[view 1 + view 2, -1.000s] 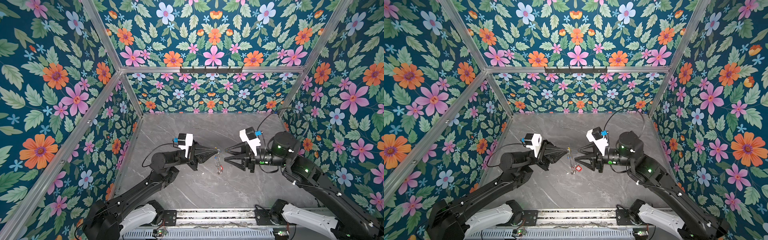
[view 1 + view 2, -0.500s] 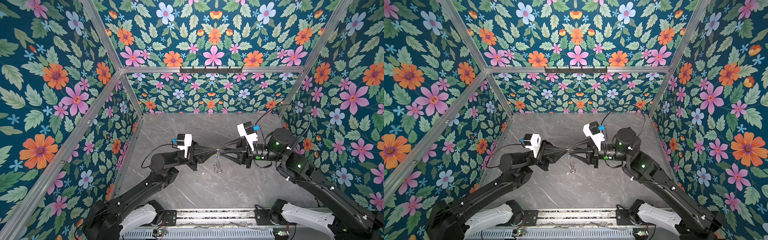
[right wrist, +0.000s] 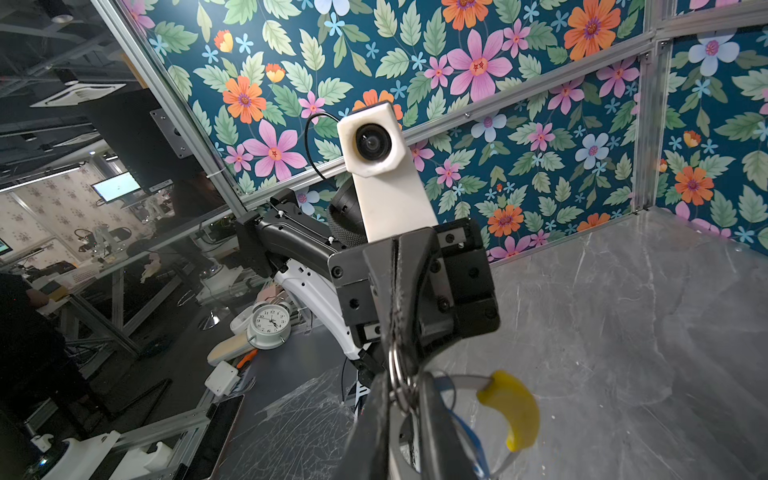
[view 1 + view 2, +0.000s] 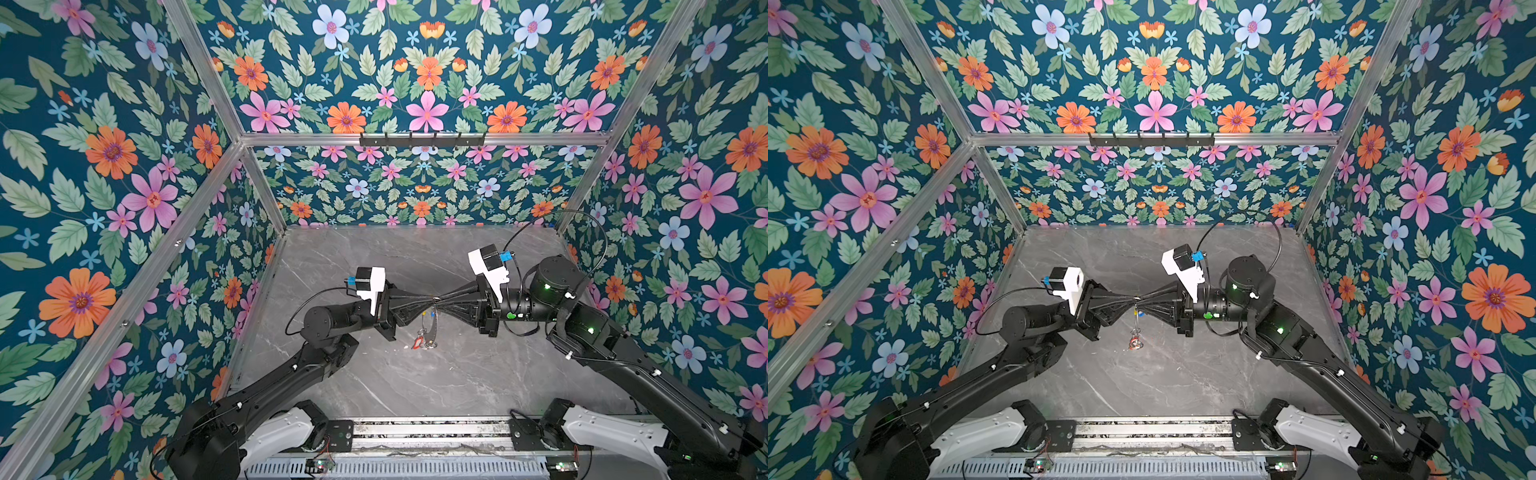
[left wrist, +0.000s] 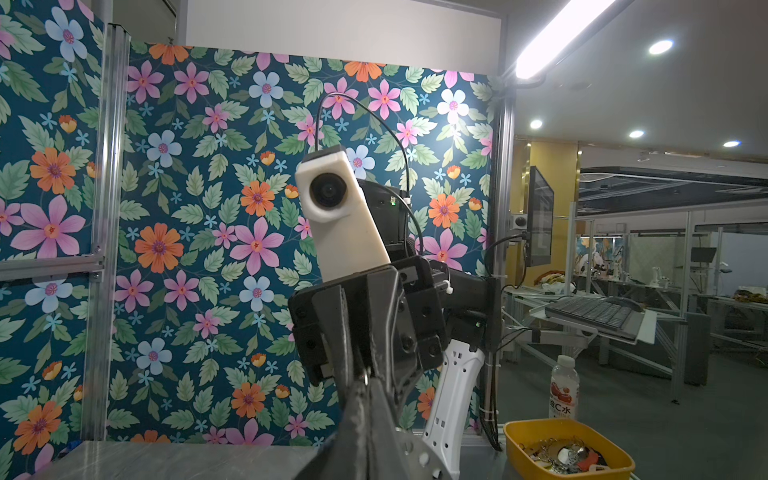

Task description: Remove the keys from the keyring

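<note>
Large flat clear hoop keyring (image 4: 433,328), yellow arc (image 3: 511,409): hanging above grey marble desk (image 4: 415,395) | red-tagged silver key (image 4: 415,344): dangling lowest | left pincer (image 4: 432,300): clamped on keyring top | right pincer (image 4: 439,297): tip-to-tip, nearly closed on small silver split ring (image 3: 399,382)

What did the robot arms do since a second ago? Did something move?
The right gripper swung in toward the middle and nearly shut its fingers on a silver split ring on the keyring. The left gripper stayed where it was, shut on the keyring, and the red tag kept dangling below.
</note>
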### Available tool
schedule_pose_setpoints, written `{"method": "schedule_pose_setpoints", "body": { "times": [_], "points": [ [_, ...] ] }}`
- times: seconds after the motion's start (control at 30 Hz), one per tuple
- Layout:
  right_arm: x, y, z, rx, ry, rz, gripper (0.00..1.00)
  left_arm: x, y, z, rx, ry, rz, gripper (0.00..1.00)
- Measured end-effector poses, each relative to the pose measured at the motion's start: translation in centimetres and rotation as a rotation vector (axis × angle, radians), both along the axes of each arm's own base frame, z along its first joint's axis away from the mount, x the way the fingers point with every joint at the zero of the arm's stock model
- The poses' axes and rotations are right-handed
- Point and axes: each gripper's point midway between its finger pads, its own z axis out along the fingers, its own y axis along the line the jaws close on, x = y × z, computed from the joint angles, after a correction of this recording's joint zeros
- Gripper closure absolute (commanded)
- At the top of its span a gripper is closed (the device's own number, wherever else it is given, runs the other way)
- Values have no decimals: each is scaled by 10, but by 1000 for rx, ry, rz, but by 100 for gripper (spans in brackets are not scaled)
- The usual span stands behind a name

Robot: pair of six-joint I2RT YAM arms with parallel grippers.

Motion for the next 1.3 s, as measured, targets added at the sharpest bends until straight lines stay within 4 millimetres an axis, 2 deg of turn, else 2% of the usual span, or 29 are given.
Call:
{"method": "schedule_pose_setpoints", "body": {
  "times": [0.13, 0.43, 0.57, 0.8, 0.93, 0.97, 1.03, 1.1, 1.3],
  "points": [
    [1, 0, 0, 1, 4, -8, 90, 0, 0, 0, 0, 0, -2, 100],
    [0, -6, 4, 16, -4, -32, 82, 0, 0, 0, 0, 1, -1, 100],
    [1, -5, 4, 20, -8, -34, 83, 0, 0, 0, 0, 1, -1, 100],
    [4, -3, 2, 13, -7, -38, 100, 1, -1, -1, 1, 12, -2, 100],
    [4, -3, 2, 12, -9, -39, 100, 1, -1, -1, -1, 13, -4, 100],
    [4, -4, 2, 11, -8, -40, 100, 1, -1, -1, 0, 15, -5, 97],
    [4, -5, 1, 1, -6, -48, 100, 2, -2, -1, 7, 23, -6, 78],
    [2, -7, -1, -19, 12, -52, 100, 1, -2, -1, 22, 32, -6, 68],
    [1, -19, -4, -122, 9, -102, 100, 4, -8, 7, 115, 69, -12, 62]
  ]
}}
